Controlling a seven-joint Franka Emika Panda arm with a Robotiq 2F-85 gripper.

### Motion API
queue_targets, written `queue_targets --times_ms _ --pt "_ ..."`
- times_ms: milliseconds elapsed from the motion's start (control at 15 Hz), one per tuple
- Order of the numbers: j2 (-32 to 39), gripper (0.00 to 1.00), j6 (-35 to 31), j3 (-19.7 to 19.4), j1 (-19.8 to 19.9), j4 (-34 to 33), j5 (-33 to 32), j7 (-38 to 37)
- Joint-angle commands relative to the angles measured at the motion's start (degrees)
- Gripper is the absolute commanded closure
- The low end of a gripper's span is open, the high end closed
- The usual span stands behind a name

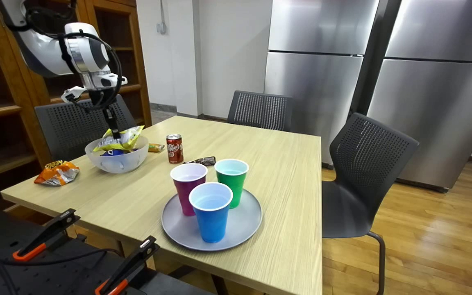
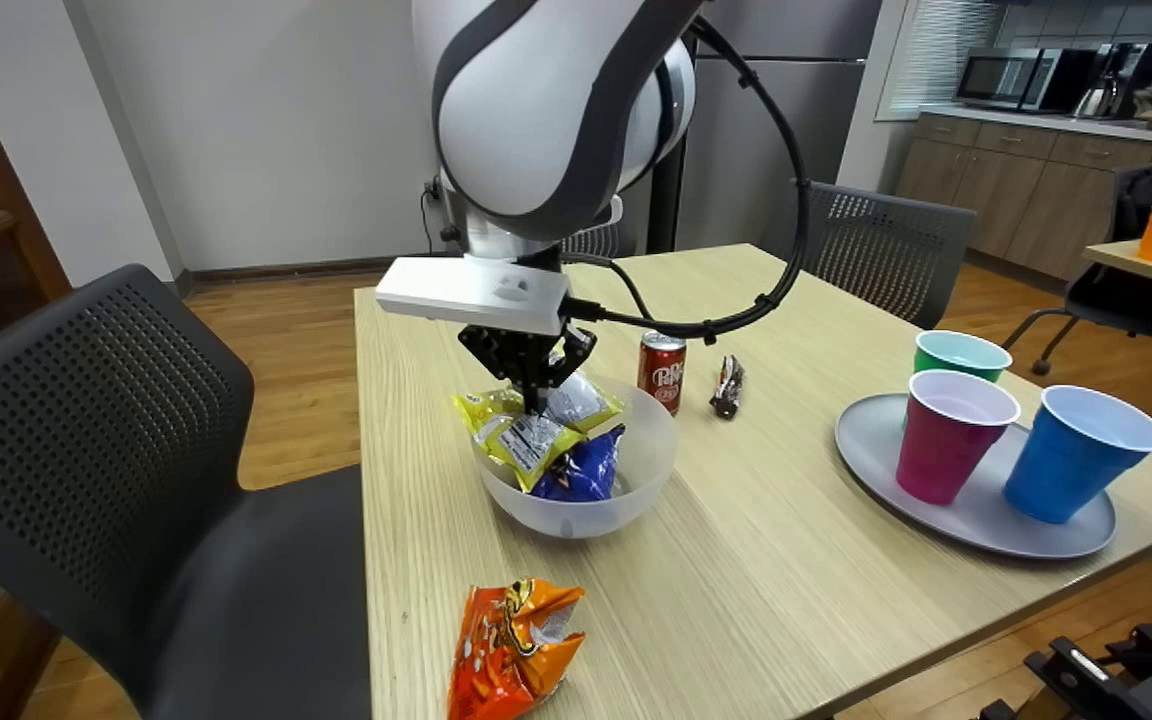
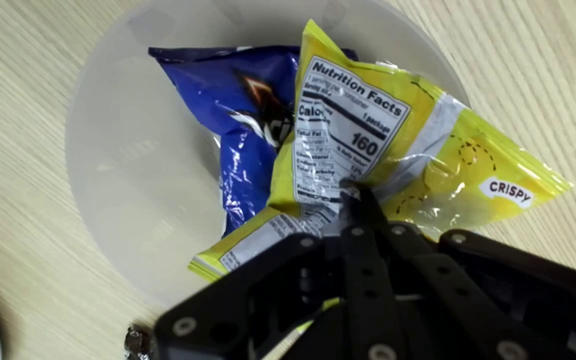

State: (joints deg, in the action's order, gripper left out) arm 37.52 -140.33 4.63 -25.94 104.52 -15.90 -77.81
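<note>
Yellow bag (image 3: 393, 165) is showing "Nutrition Facts" and "CRISPY"; the gripper (image 3: 353, 192) is tightly pinching it, left of a Dr Pepper can (image 1: 175, 149).

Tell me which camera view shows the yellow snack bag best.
The wrist view: the yellow snack bag is large there, its Nutrition Facts panel partly readable, though the hand hides some. Both exterior views show it smaller, over the translucent bowl, its print unreadable.
</note>
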Motion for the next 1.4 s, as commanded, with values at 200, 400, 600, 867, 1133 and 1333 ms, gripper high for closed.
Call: queue_targets --times_ms 200,400,600,867,1133,1333 --pt "0.97 0.82 3.11 -0.21 -0.49 -2.03 2.52 3.94" --pt "-0.29 0.60 2.69 -0.34 -0.92 -0.83 2.13 3.82" --pt "-1.98 0.38 1.42 -0.43 -1.63 0.98 1.59 3.19" --pt "-4.22 0.08 -0.07 -0.52 -2.75 3.40 1.02 2.39" --pt "-6.78 0.00 -1.15 -0.59 -3.41 6.49 0.64 1.72" --pt "-9.01 0.00 -2.34 -0.57 -3.60 9.33 0.19 1.56"
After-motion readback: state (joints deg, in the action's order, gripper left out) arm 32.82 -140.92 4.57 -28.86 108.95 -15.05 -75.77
